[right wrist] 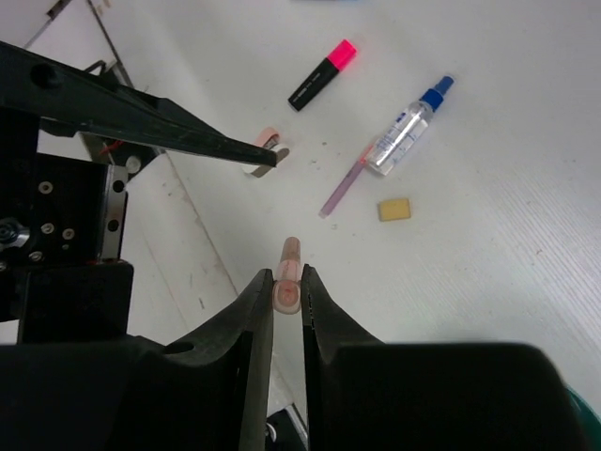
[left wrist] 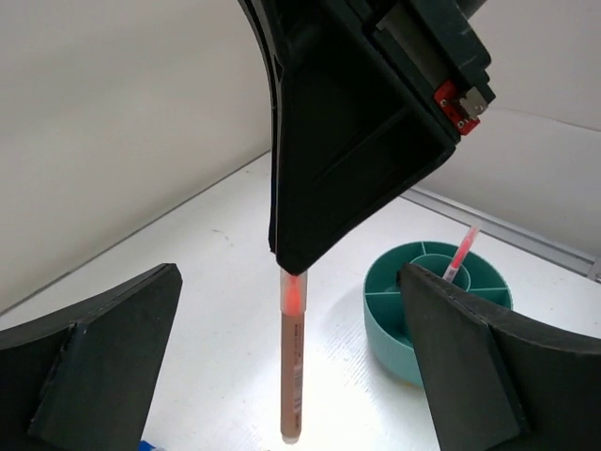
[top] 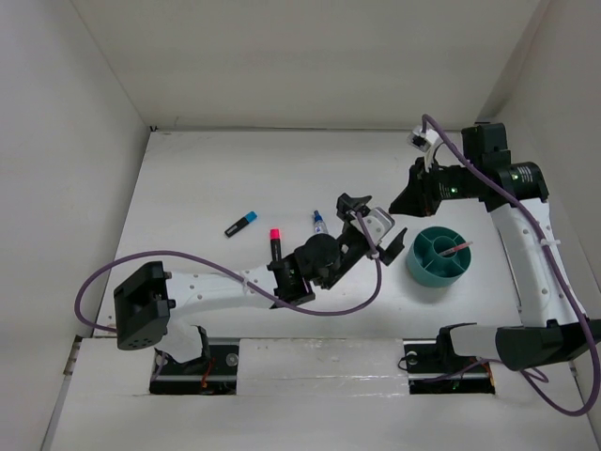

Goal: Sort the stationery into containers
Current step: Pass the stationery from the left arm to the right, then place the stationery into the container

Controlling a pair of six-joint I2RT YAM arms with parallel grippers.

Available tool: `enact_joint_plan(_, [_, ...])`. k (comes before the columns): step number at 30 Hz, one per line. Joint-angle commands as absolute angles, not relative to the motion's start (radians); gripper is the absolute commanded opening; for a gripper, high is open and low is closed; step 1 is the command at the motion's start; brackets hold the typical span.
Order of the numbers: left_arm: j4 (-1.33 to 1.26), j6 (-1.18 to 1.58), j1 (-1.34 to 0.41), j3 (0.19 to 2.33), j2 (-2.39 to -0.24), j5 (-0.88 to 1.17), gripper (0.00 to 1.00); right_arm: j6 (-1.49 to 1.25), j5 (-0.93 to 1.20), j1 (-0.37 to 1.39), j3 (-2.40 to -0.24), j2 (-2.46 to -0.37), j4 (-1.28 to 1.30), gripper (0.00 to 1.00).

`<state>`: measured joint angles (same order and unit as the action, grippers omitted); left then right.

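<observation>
My right gripper (right wrist: 287, 282) is shut on the top of a thin pink-orange pen (left wrist: 292, 366) and holds it upright above the table, left of the teal organiser cup (top: 424, 273). The cup also shows in the left wrist view (left wrist: 387, 329); a second pen (top: 455, 250) stands in its middle compartment. My left gripper (left wrist: 289, 272) is open and empty, its fingers (left wrist: 103, 357) wide on either side of the hanging pen. The pink-capped highlighter (right wrist: 322, 75), clear blue-capped bottle (right wrist: 404, 132), a third pen (right wrist: 340, 188) and the tan eraser (right wrist: 395, 209) lie on the table.
The blue-capped highlighter (top: 241, 225) lies at the left of the group. A pinkish roll (right wrist: 265, 152) sits partly behind the left gripper's finger (right wrist: 141, 122). White walls enclose the table on three sides. The left arm's cable (top: 188, 258) loops over the near table.
</observation>
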<state>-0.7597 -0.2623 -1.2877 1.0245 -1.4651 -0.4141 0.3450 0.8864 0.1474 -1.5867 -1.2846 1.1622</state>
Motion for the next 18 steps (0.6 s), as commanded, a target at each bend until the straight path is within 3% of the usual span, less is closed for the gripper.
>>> enact_joint_plan(1, [-0.763,-0.230,-1.290,1.052,-1.424,-0.407,1.00,0.383,0.793,0.153,-1.630,-1.288,1.140,0.00])
enact_joint_plan(18, [-0.427,0.170,-1.290,0.966,-1.357,-0.764,1.00,0.738,0.607,-0.305,-1.560,-1.282,1.236,0.00])
